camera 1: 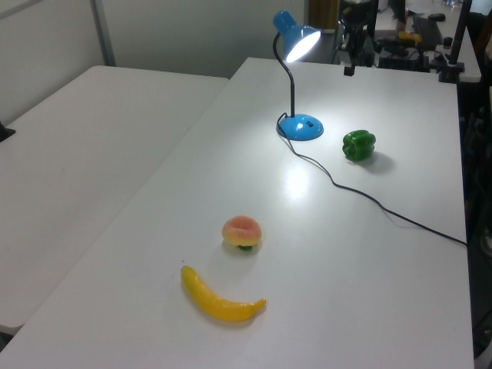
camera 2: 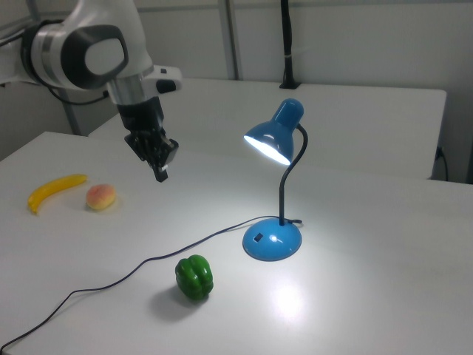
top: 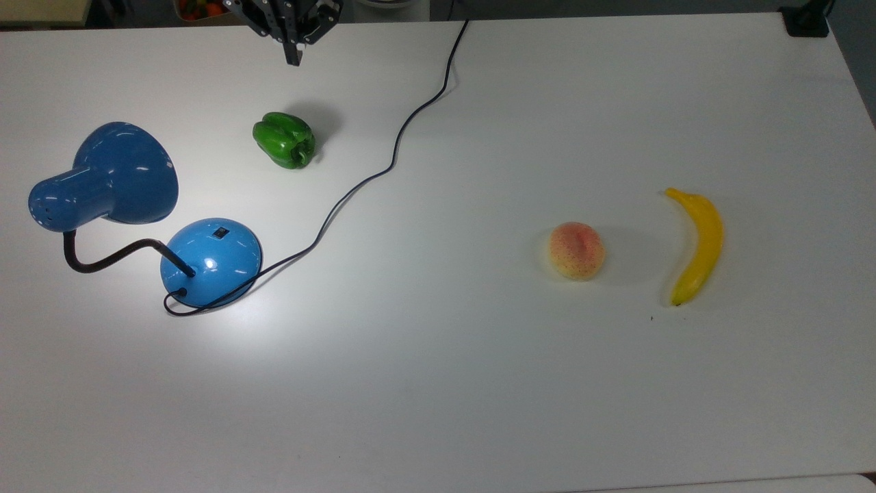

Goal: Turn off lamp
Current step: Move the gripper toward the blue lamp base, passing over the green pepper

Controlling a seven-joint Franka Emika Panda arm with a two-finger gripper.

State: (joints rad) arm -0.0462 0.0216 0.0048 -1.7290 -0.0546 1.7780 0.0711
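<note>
The blue lamp stands at the top view's left, with its bell shade [top: 116, 174] on a black gooseneck and its domed base [top: 212, 260] carrying a small black switch [top: 219, 233]. The lamp is lit in the right view: the shade [camera 2: 267, 144] glows and a bright patch lies on the table by the base [camera 2: 272, 240]. Its black cord [top: 393, 157] runs to the far table edge. My gripper [top: 293, 58] hangs above the table beyond the green pepper, well away from the base, its fingers shut and holding nothing. The right view also has the gripper [camera 2: 160, 174] above the table.
A green pepper [top: 285, 140] lies between the gripper and the lamp base. A peach [top: 577, 250] and a banana [top: 694, 245] lie at the top view's right. A black clamp [top: 806, 20] sits on the far right corner. A second table [camera 1: 77, 154] adjoins at the left view's left.
</note>
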